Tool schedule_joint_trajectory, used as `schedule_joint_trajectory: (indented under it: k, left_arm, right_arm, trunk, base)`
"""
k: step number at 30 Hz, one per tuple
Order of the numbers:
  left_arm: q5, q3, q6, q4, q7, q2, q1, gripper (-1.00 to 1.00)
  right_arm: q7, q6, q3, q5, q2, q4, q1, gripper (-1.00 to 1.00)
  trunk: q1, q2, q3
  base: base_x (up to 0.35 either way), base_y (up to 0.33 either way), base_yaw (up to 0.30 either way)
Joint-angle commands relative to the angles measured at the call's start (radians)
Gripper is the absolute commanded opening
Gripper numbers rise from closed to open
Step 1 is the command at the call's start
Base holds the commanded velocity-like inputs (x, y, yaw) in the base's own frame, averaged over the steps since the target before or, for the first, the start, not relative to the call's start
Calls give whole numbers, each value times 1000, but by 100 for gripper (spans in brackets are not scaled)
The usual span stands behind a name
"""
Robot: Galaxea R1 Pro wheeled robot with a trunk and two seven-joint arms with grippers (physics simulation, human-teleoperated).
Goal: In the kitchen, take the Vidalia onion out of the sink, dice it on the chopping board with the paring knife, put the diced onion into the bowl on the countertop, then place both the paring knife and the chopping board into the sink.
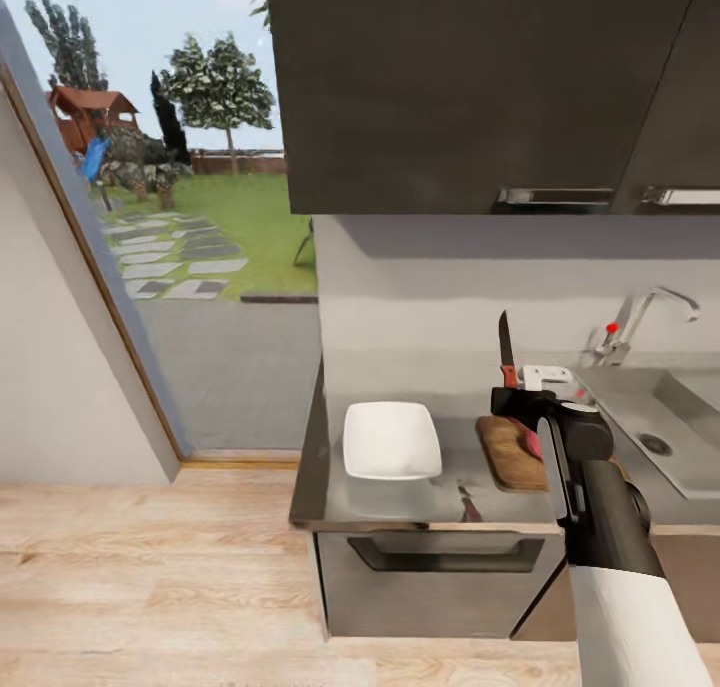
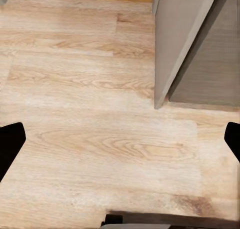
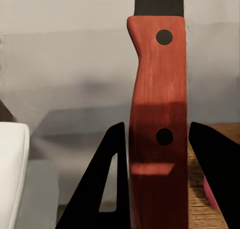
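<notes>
— What has the right gripper (image 1: 512, 392) got?

— It's clamped on the paring knife (image 1: 506, 352) by its red handle, blade pointing straight up, right of centre in the head view.

— And the board?

— The chopping board (image 1: 505, 452) lies directly beneath it on the surface (image 1: 330, 497), the bowl (image 1: 391, 440) to its left, the sink (image 1: 640, 407) at the right edge. A pinkish piece on the board is half hidden.

— The left gripper (image 2: 120, 139)?

— Spread wide over the wooden floor (image 2: 90, 89).

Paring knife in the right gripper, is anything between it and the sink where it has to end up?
Nothing visible does. The right gripper holds the paring knife upright, above the chopping board. The sink lies just beyond, toward the faucet, with bare drainboard between.
</notes>
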Motion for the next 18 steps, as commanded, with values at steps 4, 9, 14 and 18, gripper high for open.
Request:
schedule_joint_trajectory:
  k: [4, 9, 14, 18]
  left_arm:
    - [5, -6, -2, -2, 8, 2, 0, 100]
    - [4, -8, -2, -2, 8, 2, 0, 100]
    - [4, -8, -2, -2, 8, 1, 0, 100]
    - [4, -8, -2, 0, 8, 0, 0, 100]
  right_arm:
    - [11, 4, -2, 11, 0, -1, -1, -100]
    - [6, 3, -4, 20, -5, 0, -1, -100]
    - [4, -82, -5, 228, -36, 62, -1, -100]
    - [1, -231, -3, 455, -36, 148, -1, -100]
  trunk:
    - [1, -2, -2]
    - [1, -2, -2]
    - [1, -2, -2]
    - [1, -2, -2]
  base:
    - [0, -304, 284]
    - [0, -304, 206]
    - [0, -304, 32]
    - [0, -304, 3]
